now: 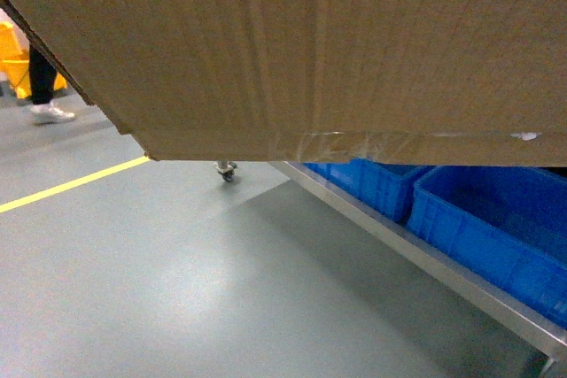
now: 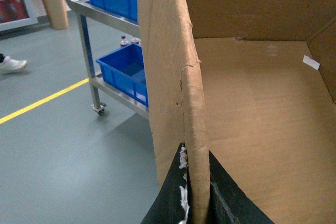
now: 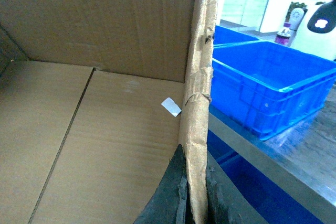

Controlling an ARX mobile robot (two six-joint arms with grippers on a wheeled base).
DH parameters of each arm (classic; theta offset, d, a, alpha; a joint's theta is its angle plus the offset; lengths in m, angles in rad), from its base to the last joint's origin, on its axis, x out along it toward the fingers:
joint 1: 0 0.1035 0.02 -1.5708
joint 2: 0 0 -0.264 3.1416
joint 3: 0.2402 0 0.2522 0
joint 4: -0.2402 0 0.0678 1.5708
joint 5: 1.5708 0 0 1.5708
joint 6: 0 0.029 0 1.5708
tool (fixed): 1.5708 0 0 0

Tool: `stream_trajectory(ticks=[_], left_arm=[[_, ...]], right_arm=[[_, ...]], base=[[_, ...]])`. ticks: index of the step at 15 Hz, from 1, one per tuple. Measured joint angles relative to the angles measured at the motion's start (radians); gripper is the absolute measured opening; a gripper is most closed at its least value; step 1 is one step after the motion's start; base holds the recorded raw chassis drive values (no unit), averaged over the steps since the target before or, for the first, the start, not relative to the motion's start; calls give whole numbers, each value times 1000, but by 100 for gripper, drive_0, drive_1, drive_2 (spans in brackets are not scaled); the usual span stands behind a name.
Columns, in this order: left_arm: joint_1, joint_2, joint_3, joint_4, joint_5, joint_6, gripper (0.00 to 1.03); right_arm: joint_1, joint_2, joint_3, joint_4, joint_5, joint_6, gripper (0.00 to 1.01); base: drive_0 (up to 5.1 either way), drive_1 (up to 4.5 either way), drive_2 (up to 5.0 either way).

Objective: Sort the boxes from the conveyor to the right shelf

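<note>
The large brown corrugated cardboard box (image 1: 310, 50) hangs raised beside the shiny stainless-steel rack (image 1: 425, 258). The left gripper (image 2: 197, 198) and the right gripper (image 3: 191, 198) each have jaws clenched on an opposite torn wall. Those ragged walls could buckle or slip free, dropping it onto the blue plastic bins (image 1: 496, 227). The box hides both arms and the conveyor.

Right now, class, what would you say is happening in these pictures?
A two-armed robot is carrying a large open cardboard box. The left gripper pinches one ragged side wall, and the right gripper pinches the opposite wall. The box is empty except for a small white scrap. It is held up in front of the head camera, close to a steel shelf holding blue bins. It is not yet set down.
</note>
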Motion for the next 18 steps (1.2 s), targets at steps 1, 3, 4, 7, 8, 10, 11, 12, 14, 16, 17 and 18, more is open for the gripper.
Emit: stream_trajectory(ticks=[1,3,4,7,8,10,11,12,14,16,17,18], left_arm=[[0,0,0,0,0,0,2],[0,0,0,0,0,0,2],[0,1,0,0,0,0,2],[0,1,0,0,-1,0,2],[0,1,0,0,-1,0,2],[0,1,0,0,0,0,2],[0,1,0,0,0,0,2],[0,1,0,1,-1,0,2],[5,2,0,2,1,0,2],[2,2,0,0,1,0,2],[2,2,0,-1,1,0,2],[2,2,0,-1,1,0,2]], right_arm=[[0,0,0,0,0,0,3],[0,0,0,0,0,0,3],[0,0,0,-1,0,0,3],[0,0,0,-1,0,0,3],[0,0,0,0,0,0,3],[0,0,0,0,0,0,3],[0,0,0,0,0,0,3],[0,0,0,0,0,0,3],[2,6,0,5,-4,0,3],[0,5,0,1,-1,0,3],[0,5,0,0,-1,0,3],[0,5,0,-1,-1,0,3]], base=[[-174,-174,-174],[-174,-174,-174],[-174,-174,-174],[-174,-174,-174],[-174,-174,-174],[-174,-174,-174],[-174,-174,-174],[-174,-174,-174],[-174,-174,-174],[-174,-174,-174],[-174,-174,-174],[-174,-174,-174]])
